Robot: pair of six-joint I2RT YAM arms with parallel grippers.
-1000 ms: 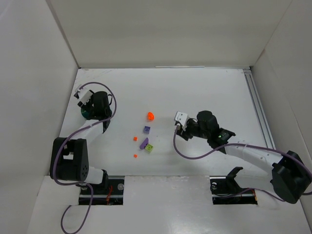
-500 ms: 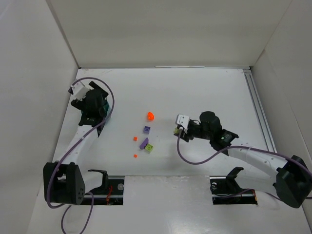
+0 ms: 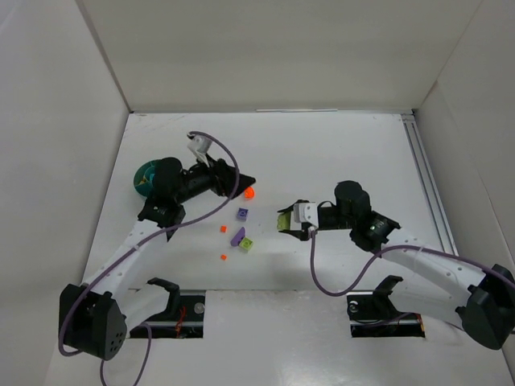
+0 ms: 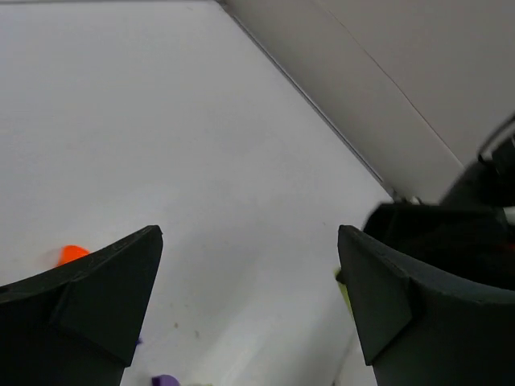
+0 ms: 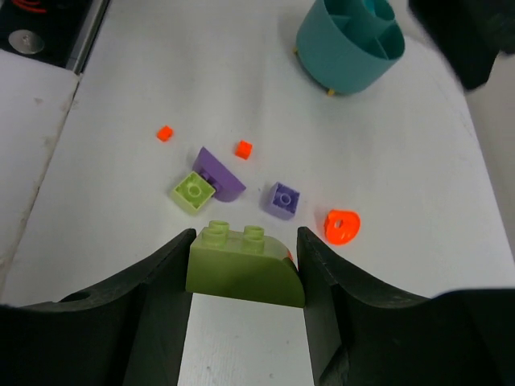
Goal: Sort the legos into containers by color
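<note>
The tub [image 3: 143,178] stands at the far left of the table [image 3: 338,153], and the left arm hides part of it in the top view. In the right wrist view it shows its inner walls and centre ring, but its top is cut off there, so I cannot tell what lies in the compartments.

Just right of the tub is the left gripper [image 3: 245,180], pointing to the right. Its fingers [image 4: 105,289] are spread wide with nothing between them, and its tips are near the orange round piece [image 3: 249,192].

The loose legos lie in a small group on the table below this piece, all outside the tub. There is a purple brick [image 3: 242,214], an upper orange bit [image 3: 223,228] and a purple curved piece [image 3: 237,236]. The curved piece touches a small lime brick [image 3: 248,244]. A lower orange bit [image 3: 224,257] lies nearest to the arm bases.

To the right of the group, the right gripper [image 3: 286,221] pinches a lime brick [image 5: 241,269] between its two fingers. This brick has two studs and one curved side. It is well apart from the tub.
</note>
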